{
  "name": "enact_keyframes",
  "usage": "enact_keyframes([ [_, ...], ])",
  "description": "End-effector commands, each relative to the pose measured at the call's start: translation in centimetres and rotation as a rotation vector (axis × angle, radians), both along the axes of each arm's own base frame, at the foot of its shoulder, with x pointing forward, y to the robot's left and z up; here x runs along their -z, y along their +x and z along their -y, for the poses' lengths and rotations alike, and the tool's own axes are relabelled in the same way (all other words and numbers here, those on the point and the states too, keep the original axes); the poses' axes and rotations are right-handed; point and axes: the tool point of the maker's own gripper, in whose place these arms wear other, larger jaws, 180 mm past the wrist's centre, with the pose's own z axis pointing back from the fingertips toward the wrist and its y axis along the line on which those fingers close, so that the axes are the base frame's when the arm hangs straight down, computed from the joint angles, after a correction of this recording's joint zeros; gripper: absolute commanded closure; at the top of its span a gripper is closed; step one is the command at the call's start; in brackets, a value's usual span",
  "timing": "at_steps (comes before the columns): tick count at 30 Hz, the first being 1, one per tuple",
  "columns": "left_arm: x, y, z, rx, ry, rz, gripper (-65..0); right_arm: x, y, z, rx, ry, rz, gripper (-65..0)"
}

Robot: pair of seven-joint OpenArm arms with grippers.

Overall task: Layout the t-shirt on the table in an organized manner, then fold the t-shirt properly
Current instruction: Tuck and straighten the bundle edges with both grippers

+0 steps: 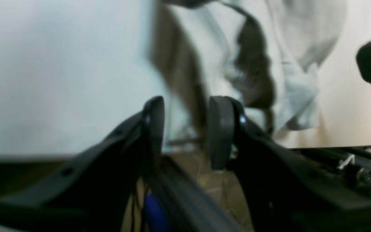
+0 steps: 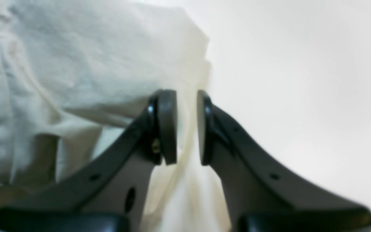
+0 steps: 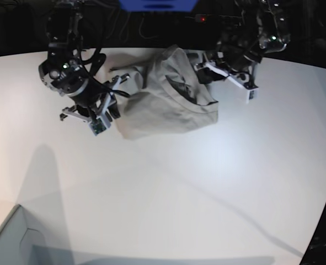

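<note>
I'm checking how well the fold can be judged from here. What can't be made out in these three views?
- Left wrist view: the t-shirt is motion-blurred; whether the left gripper holds cloth is unclear.
- Right wrist view: the right gripper hides part of the fabric behind it.
- Base view: the shirt's far edge is partly hidden behind both arms.

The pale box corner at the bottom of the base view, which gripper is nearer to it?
Right. The right gripper sits above the box corner on that same side; the left gripper is across the t-shirt, far off.
</note>
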Motion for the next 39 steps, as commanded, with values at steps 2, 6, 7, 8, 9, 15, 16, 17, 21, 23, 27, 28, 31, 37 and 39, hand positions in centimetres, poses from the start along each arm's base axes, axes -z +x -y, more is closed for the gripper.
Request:
enact_keyframes([
  [2,-0.2,-0.1,2.3,0.039,-0.019,0.035,-22.6,-1.3,0.8,-0.5,-0.007,0.026,0.048,-10.2],
  [6,0.0,-0.1,5.6,0.124,-0.004,0.082,-22.5,-1.2,0.8,-0.5,-0.005,0.025,0.047,-10.2],
  [7,0.2,-0.2,6.0,0.136,-0.002,0.082,-22.5,-1.2,0.8,-0.5,-0.005,0.025,0.047,-10.2],
  [8,0.5,-0.2,6.2,0.136,-0.004,0.080,-22.5,-1.2,0.8,-0.5,-0.007,0.026,0.047,-10.2],
  [9,0.9,-0.3,6.2,0.136,-0.005,0.071,-22.5,-1.2,0.8,-0.5,-0.007,0.026,0.047,-10.2],
  [15,2.0,-0.5,6.2,0.139,-0.003,0.051,-18.7,-1.0,0.5,-0.5,-0.005,0.026,0.038,-10.2],
  [16,1.8,-0.4,6.2,0.136,-0.006,0.056,-15.4,-0.9,0.5,-0.4,-0.004,0.025,0.036,-10.2],
  [17,1.7,-0.3,6.1,0.133,-0.008,0.059,-11.9,-0.9,0.5,-0.3,-0.003,0.024,0.036,-10.2],
  [21,0.8,0.3,4.6,0.148,0.034,0.096,0.0,-0.8,0.5,-0.3,-0.003,0.024,0.034,-10.2],
  [23,0.3,0.6,4.0,0.154,0.052,0.116,-0.8,-0.8,0.5,-0.3,-0.003,0.024,0.034,-10.2],
  [27,-0.9,1.3,2.7,0.169,0.094,0.164,0.0,-0.3,0.5,-0.6,-0.008,0.031,0.018,-10.0],
  [28,-1.1,1.4,2.5,0.173,0.103,0.170,0.0,0.1,0.4,-0.6,-0.008,0.033,0.008,-10.0],
  [31,-1.0,1.4,1.6,0.185,0.128,0.171,0.0,0.9,0.1,-0.8,-0.010,0.042,-0.013,-9.9],
  [37,-0.3,1.0,0.1,0.211,0.171,0.156,0.0,2.2,-0.5,-1.0,-0.011,0.051,-0.052,-9.9],
  [39,-0.1,0.6,-0.5,0.217,0.187,0.147,0.0,2.3,-0.2,-1.0,-0.012,0.053,-0.053,-9.9],
])
